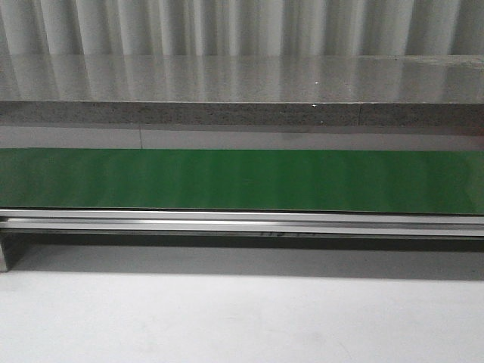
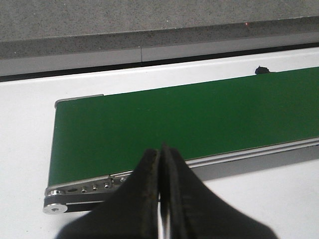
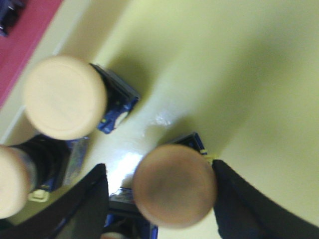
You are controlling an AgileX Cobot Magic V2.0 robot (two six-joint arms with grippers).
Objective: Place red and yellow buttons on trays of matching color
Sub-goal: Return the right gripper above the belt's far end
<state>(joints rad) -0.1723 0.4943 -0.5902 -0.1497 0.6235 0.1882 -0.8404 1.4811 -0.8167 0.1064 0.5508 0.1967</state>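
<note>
A green belt (image 1: pixel 242 180) in a metal frame (image 1: pixel 242 221) lies on a white table (image 1: pixel 242 318), before a grey ledge (image 1: pixel 242 113)

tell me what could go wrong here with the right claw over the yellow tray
The right claw straddles a yellow button with two more buttons standing close beside it on the yellow tray. A finger could knock a neighbour over as it pulls away. The view is blurred, so whether the button stands upright is unclear.
</note>
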